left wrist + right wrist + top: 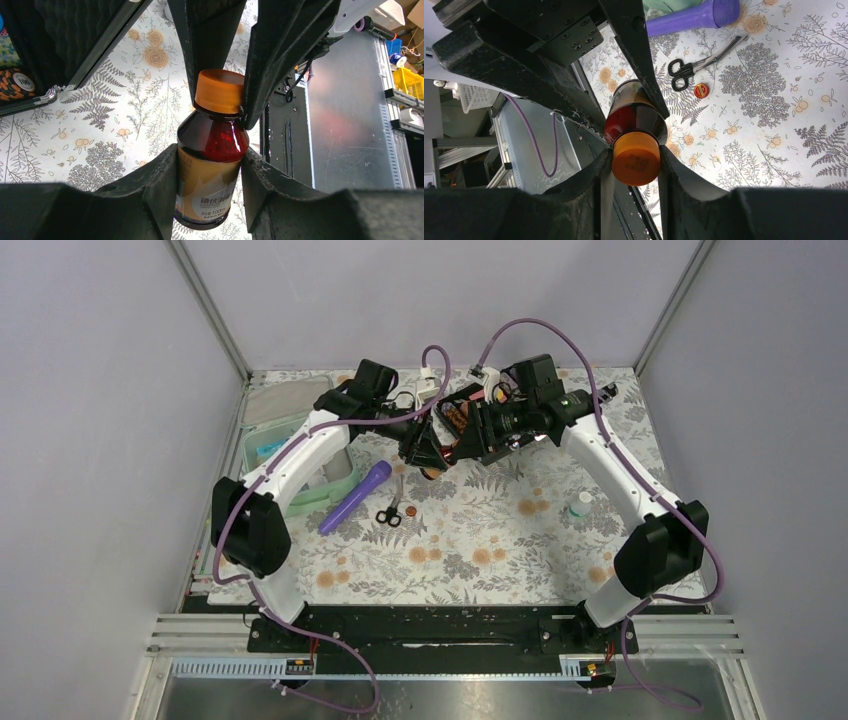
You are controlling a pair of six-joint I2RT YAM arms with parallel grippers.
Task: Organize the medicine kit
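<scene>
medicine kit point(340, 478), a pale mint-green box, sits open at the far left of the table point(470, 540), partly hidden under the left arm, with its lid point(272, 400) lying just behind it. both arms meet above the far middle of the flowered cloth, each holding one end of a brown bottle point(205, 180) that hangs in the air between them. the left claw point(210, 150) is pinching the bottle's body, one finger pressed against each side at the top of the yellow label. the right claw point(635, 157) is pinching the orange cap point(636, 159), its fingers tight on either side. on the cloth near the kit lie a purple stick-shaped tool point(355, 496), a pair of scissors point(390, 512) just beside it, and a small red disc point(701, 90) next to the scissor handles. a small white bottle point(581, 504) stands well apart on the right. a black case point(30, 75) holding round chips lies open behind the claws.
</scene>
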